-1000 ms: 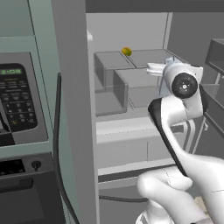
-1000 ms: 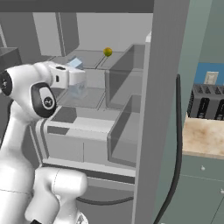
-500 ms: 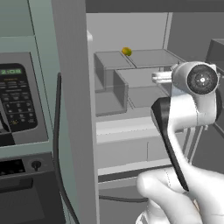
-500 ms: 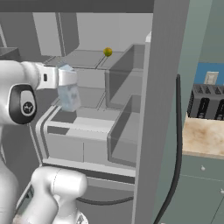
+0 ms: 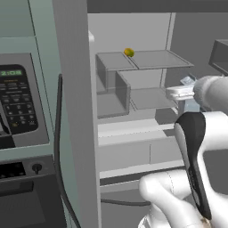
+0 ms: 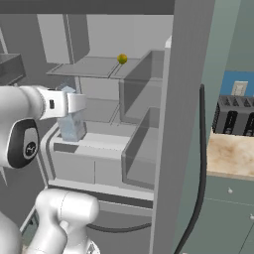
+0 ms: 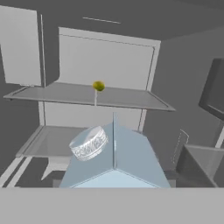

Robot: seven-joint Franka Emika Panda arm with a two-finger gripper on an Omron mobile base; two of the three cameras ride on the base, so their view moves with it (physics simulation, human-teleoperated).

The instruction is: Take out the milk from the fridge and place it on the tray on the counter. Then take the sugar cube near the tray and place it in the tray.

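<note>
**Pale carton held in front of the open fridge**

Grey shelves and boxy drawers line the fridge (image 5: 133, 111), which stands open before us, and our gripper (image 6: 74, 106) hangs in front of its middle level. The milk (image 6: 71, 121) sits upright between our fingers: from the right base view we see the white hand reaching in from the left with the pale carton hanging just below and beyond it, in front of the shelf edge and clear of the shelf surface. From the left base view the carton (image 5: 189, 95) peeks out at the right, partly hidden behind our own wrist. So the jaws stand part-way apart and clamped on the carton's sides.

Looking along the hand, we see the carton's gabled top (image 7: 114, 162) close below the camera, its ridge running away from us and a ribbed round cap on the left slope. Our fingertips are hidden under it.

Beyond the carton a small yellow-green ball (image 7: 99, 85) rests on the upper shelf near the back wall.

To the left of the fridge stands the grey-green oven unit (image 5: 20, 133) with its black keypad. To the right, a strip of the beige counter (image 6: 233, 156) carries a dark toaster (image 6: 233, 119).
</note>
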